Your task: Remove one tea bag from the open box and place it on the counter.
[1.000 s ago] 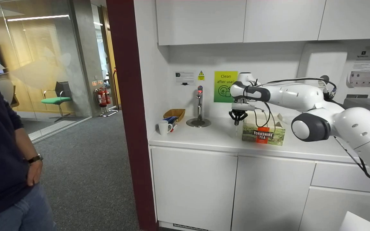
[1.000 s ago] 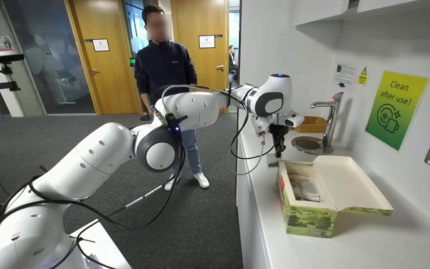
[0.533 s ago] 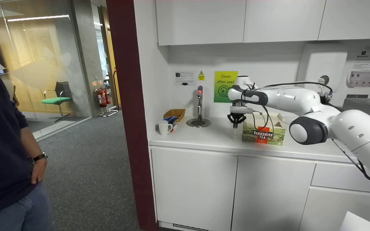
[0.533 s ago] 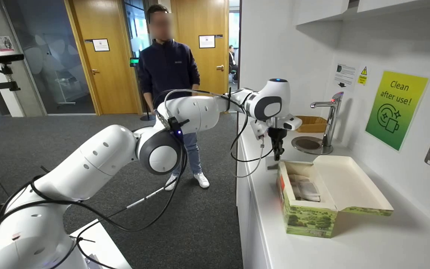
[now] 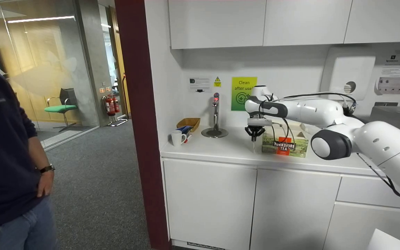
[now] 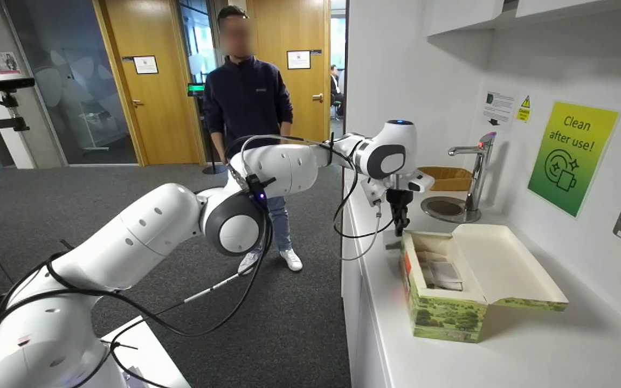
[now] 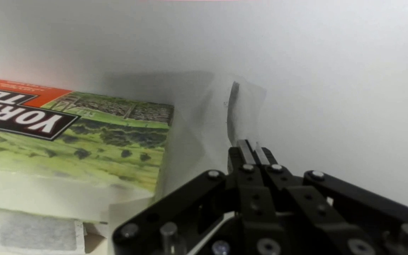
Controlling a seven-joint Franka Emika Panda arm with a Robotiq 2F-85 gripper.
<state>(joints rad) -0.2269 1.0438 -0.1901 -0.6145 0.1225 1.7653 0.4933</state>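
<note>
The open Yorkshire Tea box (image 5: 300, 148) stands on the white counter (image 5: 214, 150); it also shows in an exterior view (image 6: 448, 318) with its lid folded back and tea bags (image 6: 445, 274) inside. The wrist view shows the box's printed side (image 7: 119, 141) and a bag inside (image 7: 35, 232). My gripper (image 5: 253, 139) is beside the box, low over the counter, fingers pointing down. In the wrist view the fingertips (image 7: 252, 146) are shut on one tea bag (image 7: 233, 113), which hangs almost edge-on. I cannot tell whether its lower end touches the counter.
A white mug (image 5: 178, 138), a wicker basket (image 5: 189, 123) and a blue item (image 5: 185, 130) stand at the counter's end. A tap (image 5: 216, 113) rises over a round drain (image 5: 214, 133). A person (image 6: 248, 102) stands on the floor beyond the arm.
My gripper has moved down towards the counter and slightly away from the box, carrying the tea bag. The box has not moved. The person has shifted a little.
</note>
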